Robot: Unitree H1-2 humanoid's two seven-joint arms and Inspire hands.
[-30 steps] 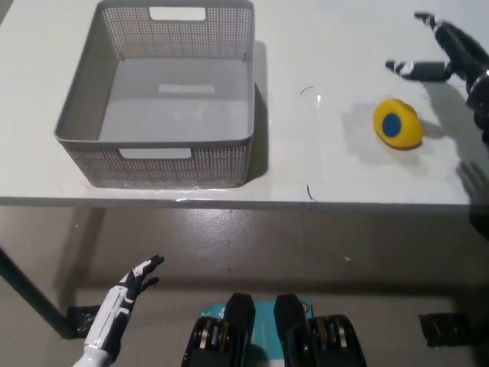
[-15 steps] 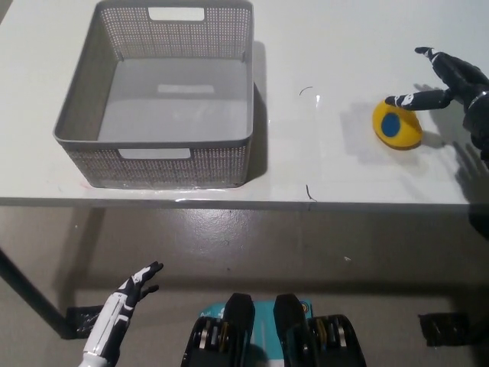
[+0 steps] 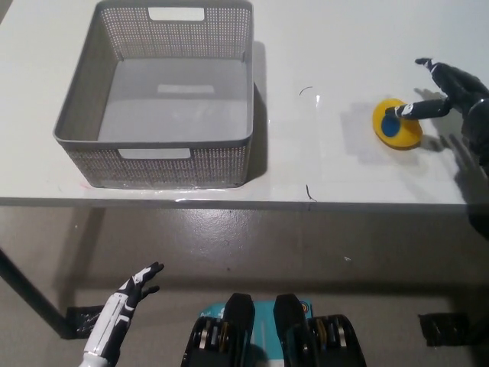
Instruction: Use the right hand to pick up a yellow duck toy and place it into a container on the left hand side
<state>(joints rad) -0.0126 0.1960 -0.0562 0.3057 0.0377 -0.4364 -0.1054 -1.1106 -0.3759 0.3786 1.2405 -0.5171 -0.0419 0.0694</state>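
Observation:
The yellow duck toy (image 3: 397,124), with a blue round patch on top, lies on the white table (image 3: 321,168) at the right. My black right hand (image 3: 451,95) is open just right of it; one finger reaches over the toy's blue patch and another points up and away. The grey mesh basket (image 3: 164,149) stands empty at the table's left. My white left hand (image 3: 122,306) hangs open below the table edge at the lower left.
The table's front edge (image 3: 244,201) runs across the picture, with grey floor below. A small dark mark (image 3: 308,189) sits near the edge between basket and toy.
My right hand has come down and toward the toy, its finger now lying over the blue patch. The left hand has dropped slightly.

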